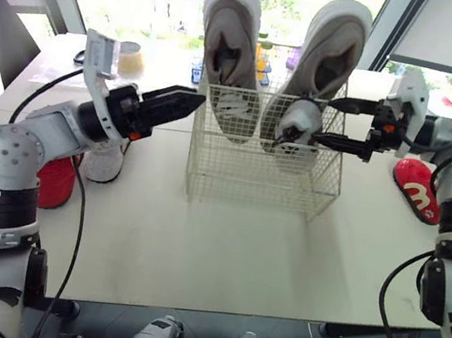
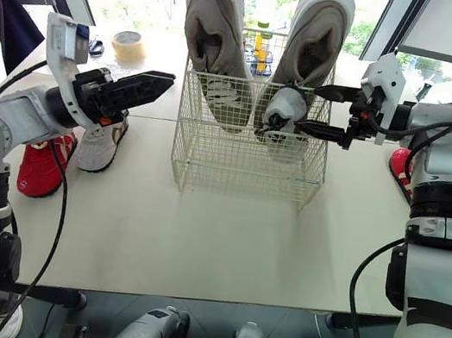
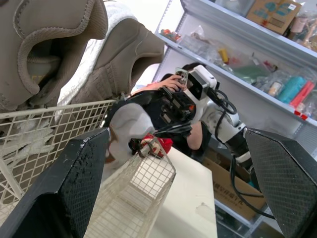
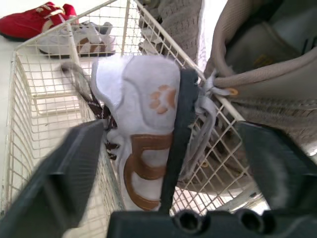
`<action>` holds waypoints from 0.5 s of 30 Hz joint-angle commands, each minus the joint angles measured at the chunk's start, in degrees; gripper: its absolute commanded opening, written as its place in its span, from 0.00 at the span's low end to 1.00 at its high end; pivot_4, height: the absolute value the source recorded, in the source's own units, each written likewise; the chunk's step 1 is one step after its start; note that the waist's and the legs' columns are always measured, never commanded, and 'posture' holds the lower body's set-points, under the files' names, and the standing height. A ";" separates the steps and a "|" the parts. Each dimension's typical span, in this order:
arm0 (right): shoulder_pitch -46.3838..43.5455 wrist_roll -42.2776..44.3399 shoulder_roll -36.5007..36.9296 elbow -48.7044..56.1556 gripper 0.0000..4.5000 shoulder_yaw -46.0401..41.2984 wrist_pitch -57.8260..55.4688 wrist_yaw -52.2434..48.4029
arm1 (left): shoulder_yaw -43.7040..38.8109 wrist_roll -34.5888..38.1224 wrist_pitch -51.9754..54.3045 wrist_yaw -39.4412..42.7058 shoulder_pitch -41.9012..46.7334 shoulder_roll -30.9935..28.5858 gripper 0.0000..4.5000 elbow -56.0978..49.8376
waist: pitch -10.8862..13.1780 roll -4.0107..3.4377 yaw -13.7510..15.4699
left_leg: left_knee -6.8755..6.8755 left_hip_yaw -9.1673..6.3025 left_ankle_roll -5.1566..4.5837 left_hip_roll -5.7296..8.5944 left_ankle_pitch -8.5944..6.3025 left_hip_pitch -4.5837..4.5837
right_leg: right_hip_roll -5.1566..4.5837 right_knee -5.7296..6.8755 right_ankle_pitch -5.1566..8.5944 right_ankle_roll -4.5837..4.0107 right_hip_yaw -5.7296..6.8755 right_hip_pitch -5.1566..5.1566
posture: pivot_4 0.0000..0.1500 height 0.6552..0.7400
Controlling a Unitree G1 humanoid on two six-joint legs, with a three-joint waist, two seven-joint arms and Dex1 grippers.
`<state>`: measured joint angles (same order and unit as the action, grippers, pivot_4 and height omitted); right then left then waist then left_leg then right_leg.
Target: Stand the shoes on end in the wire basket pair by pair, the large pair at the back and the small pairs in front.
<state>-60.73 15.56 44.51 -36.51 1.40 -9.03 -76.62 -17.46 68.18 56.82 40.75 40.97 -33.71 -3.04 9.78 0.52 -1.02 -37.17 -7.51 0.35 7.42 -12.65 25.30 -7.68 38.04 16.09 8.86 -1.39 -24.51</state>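
Right claw (image 1: 323,120) beside small shoe (image 1: 297,120), basket (image 1: 235,169)

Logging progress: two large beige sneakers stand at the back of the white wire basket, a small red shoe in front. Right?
Not red: the small shoe in the white wire basket is white with brown trim, as the right wrist view shows. The rest holds.
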 commanded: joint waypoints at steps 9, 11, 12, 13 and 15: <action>11.30 11.98 5.15 37.60 0.99 -13.27 -18.34 12.36 | -2.09 -6.49 -4.66 -1.13 0.51 -4.23 1.00 1.17 | -0.01 -0.02 -0.13 | 0.03 -0.01 0.00 -0.02 0.00 -0.01 | 0.01 0.02 0.00 -0.01 -0.01 -0.02 | 1.00 1.00; 12.40 14.80 4.43 43.40 0.99 -13.99 -22.36 15.04 | -0.37 -11.37 -7.14 -0.18 0.53 -6.22 1.00 2.42 | -0.01 -0.03 -0.18 | 0.04 0.00 0.01 -0.04 0.00 -0.02 | 0.02 0.02 0.00 -0.01 -0.02 -0.02 | 1.00 1.00; 12.85 16.04 4.25 46.46 0.99 -13.93 -24.20 16.26 | 0.76 -14.70 -8.80 -0.32 1.16 -7.34 1.00 4.29 | -0.01 -0.03 -0.13 | 0.04 0.00 0.01 -0.05 0.00 -0.02 | 0.02 0.03 0.00 -0.01 -0.02 -0.02 | 1.00 1.00; 13.13 17.34 4.05 49.00 0.99 -13.88 -25.87 17.38 | 1.78 -17.77 -10.32 -0.88 2.00 -8.26 1.00 6.29 | -0.01 -0.03 0.03 | 0.04 0.00 0.01 -0.04 0.00 -0.02 | 0.02 0.03 0.00 -0.01 -0.02 -0.01 | 1.00 1.00; 13.76 19.95 3.93 54.81 0.99 -12.88 -29.30 18.99 | 4.30 -24.55 -12.08 -3.82 5.30 -10.33 1.00 12.27 | -0.01 -0.02 0.44 | 0.02 0.00 0.01 -0.02 0.00 -0.02 | 0.00 0.03 0.00 -0.01 -0.02 0.00 | 1.00 1.00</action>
<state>-46.71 33.01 48.09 13.79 -10.55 -36.50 -58.98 -13.55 47.95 47.14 38.34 43.77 -42.43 7.22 9.77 0.51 -0.58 -37.16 -7.51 0.36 7.41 -12.65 25.29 -7.68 38.06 16.09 8.85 -1.39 -24.50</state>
